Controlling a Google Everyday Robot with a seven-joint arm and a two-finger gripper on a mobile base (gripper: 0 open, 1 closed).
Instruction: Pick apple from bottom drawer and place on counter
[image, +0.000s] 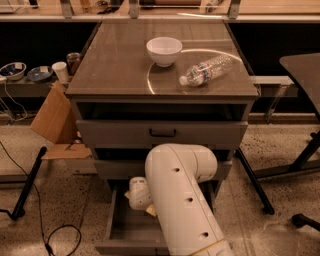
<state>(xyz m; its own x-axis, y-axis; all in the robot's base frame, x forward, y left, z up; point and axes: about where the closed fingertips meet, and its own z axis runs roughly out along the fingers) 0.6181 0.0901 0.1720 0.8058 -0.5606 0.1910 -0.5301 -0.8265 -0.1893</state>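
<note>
Your hand (142, 197) is down inside the open bottom drawer (125, 226); the apple (150, 211) peeks out just beside it, under the arm (185, 200). Whether it grips anything, you cannot tell.

I'm looking at a speckled terrazzo floor (285, 160) spreading out under warm, dim light. At the left, a cardboard sheet (52, 120) is leaning below a low shelf (30, 89) that is carrying 2 bowls (12, 70) and 1 cup (61, 71). A black cable (57, 235) is looping at the near left. A dark table (302, 65) is standing at the right. The gripper (148, 208) is sitting down inside the bottom drawer (127, 227).
</note>
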